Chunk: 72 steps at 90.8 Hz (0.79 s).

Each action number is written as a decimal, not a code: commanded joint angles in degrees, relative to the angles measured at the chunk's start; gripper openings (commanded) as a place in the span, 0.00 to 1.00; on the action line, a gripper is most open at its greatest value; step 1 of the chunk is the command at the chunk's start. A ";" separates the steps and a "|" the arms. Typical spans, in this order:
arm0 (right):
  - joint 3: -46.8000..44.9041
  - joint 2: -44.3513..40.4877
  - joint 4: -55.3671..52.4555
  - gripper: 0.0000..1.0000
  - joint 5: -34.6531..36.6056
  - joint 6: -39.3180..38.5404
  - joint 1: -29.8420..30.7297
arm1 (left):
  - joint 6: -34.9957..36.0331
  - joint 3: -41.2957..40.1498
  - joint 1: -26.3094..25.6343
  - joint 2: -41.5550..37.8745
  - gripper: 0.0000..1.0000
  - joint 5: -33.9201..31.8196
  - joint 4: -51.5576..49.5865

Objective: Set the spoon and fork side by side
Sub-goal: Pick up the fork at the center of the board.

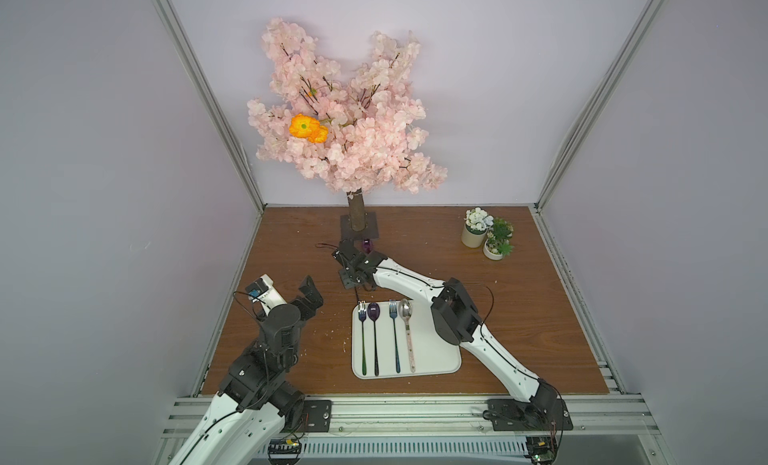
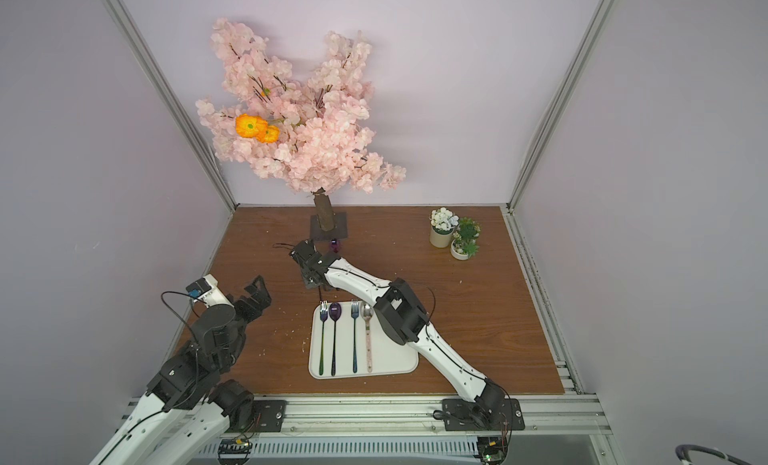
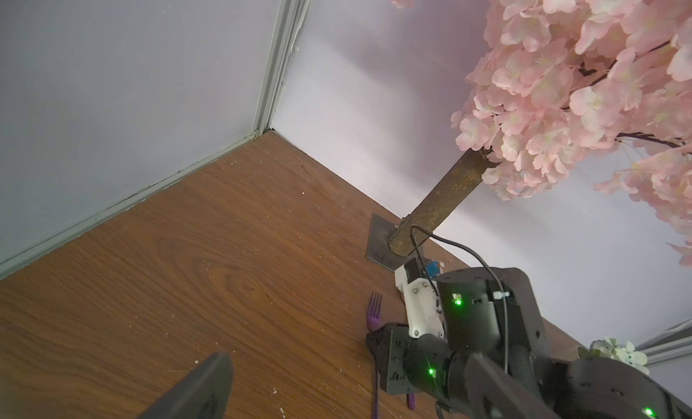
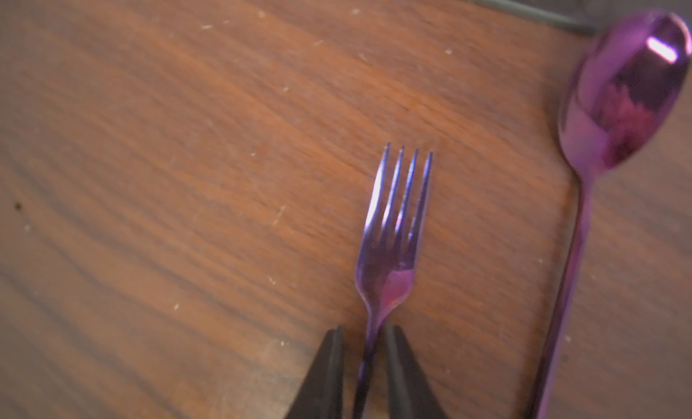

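A purple fork [image 4: 389, 248] lies on the wooden table with its tines toward the tree base. My right gripper [image 4: 361, 329] straddles its neck, jaws narrow, with a sliver of gap still showing on one side. A purple spoon [image 4: 625, 95] lies beside the fork, roughly parallel, its bowl [image 1: 366, 246] peeking out past the right wrist in both top views. The right gripper [image 1: 349, 281] points down at the table just in front of the tree. The fork's tines [image 3: 375, 312] show in the left wrist view. My left gripper [image 1: 309, 292] hovers wide open at the left, holding nothing.
A white tray [image 1: 436, 350] near the front holds several other forks and spoons in a row. The blossom tree's dark base plate [image 1: 359, 226] sits just behind the right gripper. Two small plant pots [image 1: 473, 234] stand at the back right.
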 commanded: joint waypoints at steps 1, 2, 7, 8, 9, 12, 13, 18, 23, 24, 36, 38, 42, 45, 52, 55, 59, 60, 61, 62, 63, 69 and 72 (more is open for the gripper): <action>-0.07 3.55 -1.83 0.14 -0.83 0.20 -0.41 | 0.70 -0.30 0.59 -1.13 1.00 -1.25 -1.05; -0.07 3.61 -1.83 0.13 -0.85 0.27 -0.43 | 0.69 -0.28 0.62 -1.27 1.00 -1.27 -1.03; -0.11 3.71 -1.32 0.08 -0.81 0.63 -0.60 | 0.88 -0.41 0.61 -1.99 1.00 -1.37 -1.05; -0.13 3.78 -1.13 0.07 -0.80 0.67 -0.61 | 0.91 -0.42 0.63 -2.14 1.00 -1.46 -1.03; -0.10 3.81 -1.00 0.06 -0.84 0.68 -0.61 | 0.88 -0.43 0.60 -2.22 1.00 -1.46 -1.02; -0.01 3.84 -0.42 0.04 -0.87 0.82 -0.62 | 1.01 -0.42 0.56 -2.75 1.00 -1.52 -1.05; 0.01 3.84 -0.16 0.03 -0.88 0.85 -0.62 | 1.06 -0.47 0.56 -2.87 1.00 -1.53 -1.03; 0.06 3.80 1.63 0.00 -1.55 0.81 -0.62 | 1.16 -0.50 0.56 -3.51 1.00 -1.70 -1.08; 0.18 3.78 4.17 0.00 -2.82 0.61 -0.63 | 1.31 -0.42 0.59 -3.94 1.00 -1.72 -1.05; 0.19 3.72 4.73 0.00 -3.12 0.48 -0.62 | 1.35 -0.43 0.57 -4.00 1.00 -1.81 -1.07; 0.12 1.97 12.54 0.00 -5.92 -1.11 -0.62 | 1.79 -0.04 0.58 -3.63 1.00 -1.64 -1.18; 0.00 1.51 13.94 0.00 -6.14 -1.20 -0.66 | 1.79 0.06 0.61 -3.57 1.00 -1.68 -1.14; -0.25 0.34 16.60 0.00 -6.50 -1.67 -0.61 | 1.88 0.17 0.61 -3.52 1.00 -1.65 -1.10; -0.55 -0.59 18.70 0.00 -6.78 -2.01 -0.61 | 1.98 0.30 0.57 -3.59 0.99 -1.70 -1.10; -1.97 -3.09 23.67 0.00 -7.14 -2.57 -0.59 | 2.05 0.51 0.58 -3.82 1.00 -1.82 -1.20; -2.93 -4.40 26.08 0.00 -7.12 -2.75 -0.61 | 2.06 0.47 0.59 -3.98 1.00 -1.85 -1.19; -4.43 -6.07 28.93 0.00 -7.00 -2.99 -0.65 | 2.08 0.57 0.57 -4.17 1.00 -1.88 -1.18; -4.75 -6.47 29.55 0.00 -6.93 -3.08 -0.63 | 2.04 0.60 0.61 -4.20 1.00 -1.89 -1.23; -5.05 -6.85 30.12 0.00 -6.89 -3.13 -0.67 | 2.06 0.61 0.59 -4.21 1.00 -1.98 -1.21; -5.33 -7.22 30.67 0.00 -6.83 -3.19 -0.69 | 2.07 0.57 0.57 -4.22 1.00 -1.98 -1.19; -5.60 -7.57 31.25 0.00 -6.75 -3.22 -0.70 | 2.08 0.55 0.61 -4.27 1.00 -2.03 -1.19; -6.58 -9.67 33.38 0.00 -6.66 -3.25 -0.71 | 2.08 0.61 0.58 -4.31 1.00 -2.04 -1.21; -6.77 -10.63 33.83 0.00 -6.68 -3.17 -0.83 | 2.16 0.69 0.59 -4.32 1.00 -2.05 -1.22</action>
